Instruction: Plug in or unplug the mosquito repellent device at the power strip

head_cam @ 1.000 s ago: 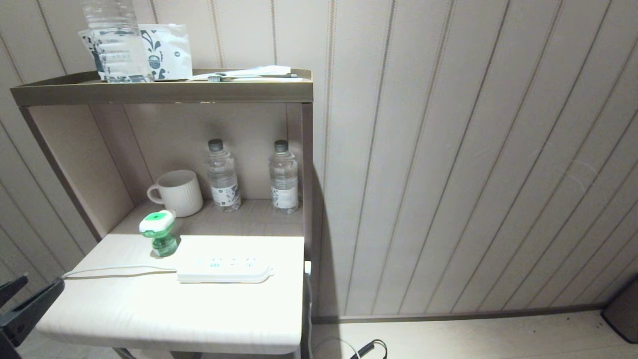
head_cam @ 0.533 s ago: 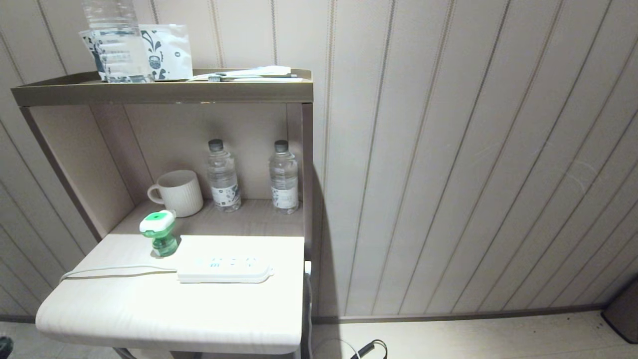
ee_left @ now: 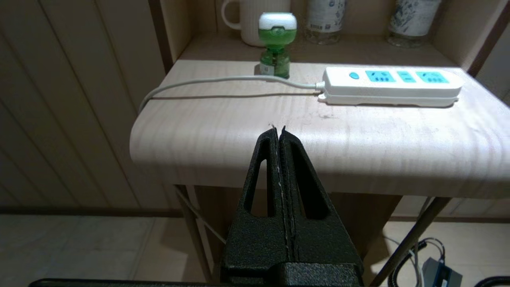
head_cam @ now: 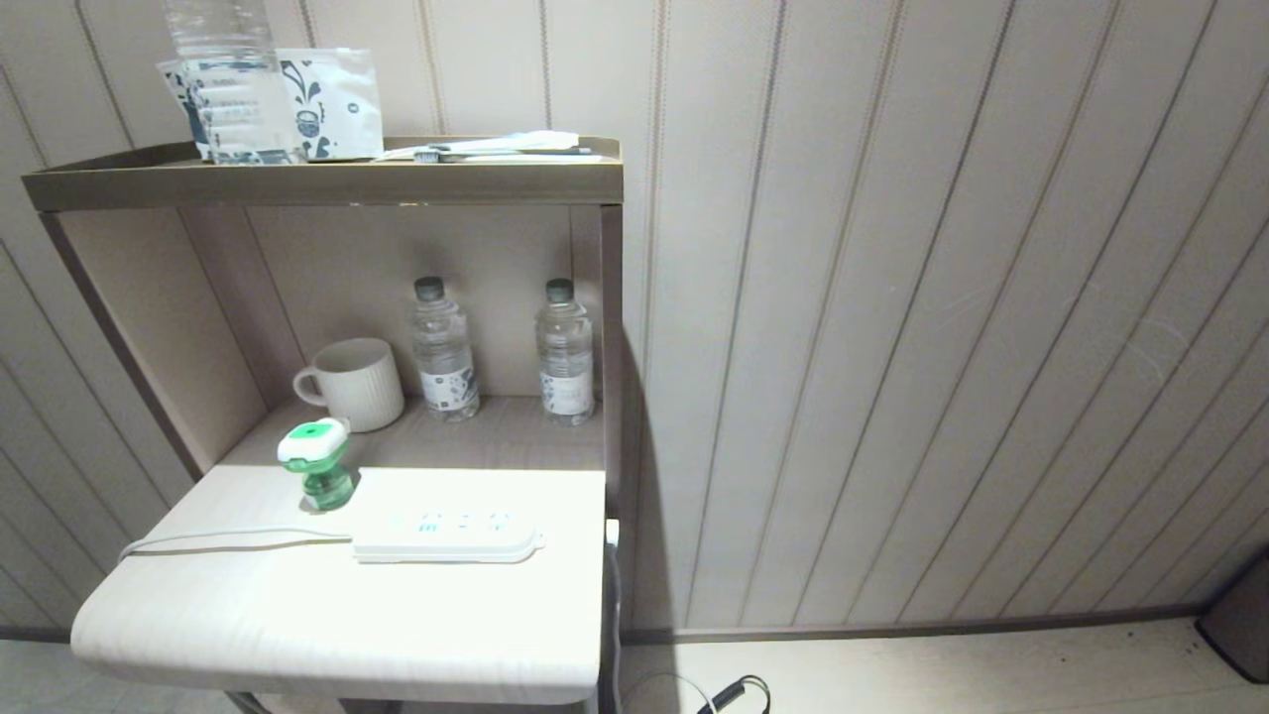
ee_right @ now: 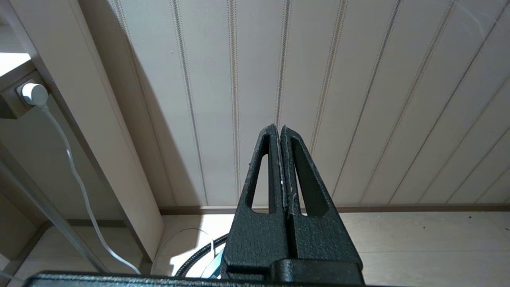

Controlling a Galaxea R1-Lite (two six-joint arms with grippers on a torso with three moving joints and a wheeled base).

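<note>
The mosquito repellent device, a green bottle under a white cap, stands upright on the pale shelf, just left of the power strip and not plugged into it. The strip lies flat, its thin white cord trailing left. My left gripper is shut and empty, low in front of the shelf's front edge, well short of both. My right gripper is shut and empty, parked facing the panelled wall. Neither arm shows in the head view.
A ribbed mug and two water bottles stand at the back of the shelf. The upper shelf holds a large bottle and packets. A wall plug with its cord and cables lie right of the stand.
The left gripper, seen open at the lower left of the head view a second ago, has dropped out of that view and shut. The device and the strip have not moved.
</note>
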